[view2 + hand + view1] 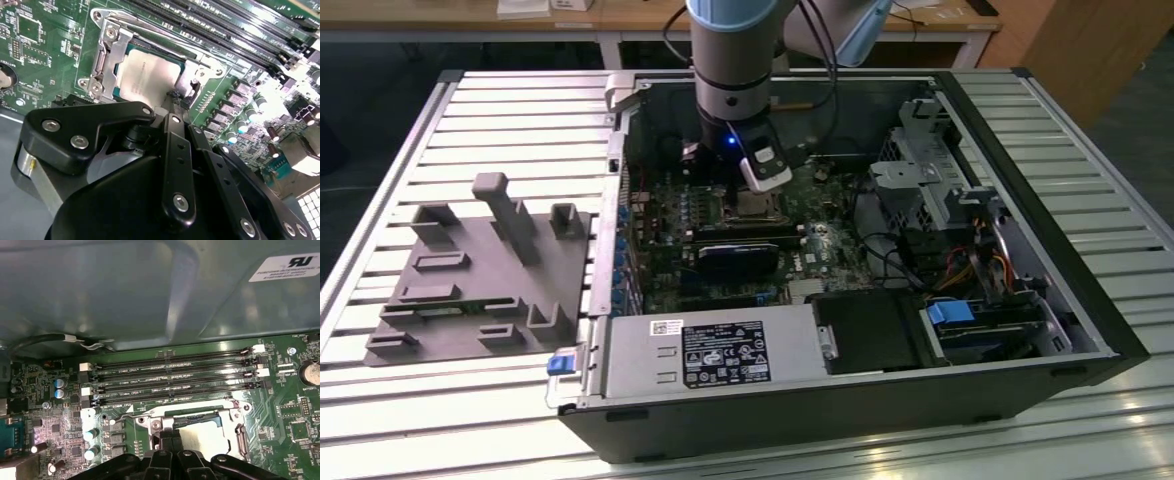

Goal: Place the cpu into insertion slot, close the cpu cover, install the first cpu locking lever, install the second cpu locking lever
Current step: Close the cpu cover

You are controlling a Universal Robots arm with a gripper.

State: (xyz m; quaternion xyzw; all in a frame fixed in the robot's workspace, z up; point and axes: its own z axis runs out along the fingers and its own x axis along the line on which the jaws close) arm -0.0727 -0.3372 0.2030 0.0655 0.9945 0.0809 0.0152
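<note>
Cpu [147, 75] lies flat, facing up, under closed cpu cover [111, 50]; fingers [175, 145] clenched together.

No legible print on power supply label [724, 362]; case sticker [285, 267] partly legible

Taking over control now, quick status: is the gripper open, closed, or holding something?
Gripper: closed, fingertips together at the edge of the cpu cover; nothing visibly held.

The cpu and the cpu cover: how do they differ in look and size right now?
The cpu is a solid, dull silver-grey square; the cpu cover is a shinier metal frame with a cut-out middle. The cpu cover is larger and frames the cpu's edges, while the cpu shows through its opening. Both are squarish and lie flat on the motherboard.
</note>
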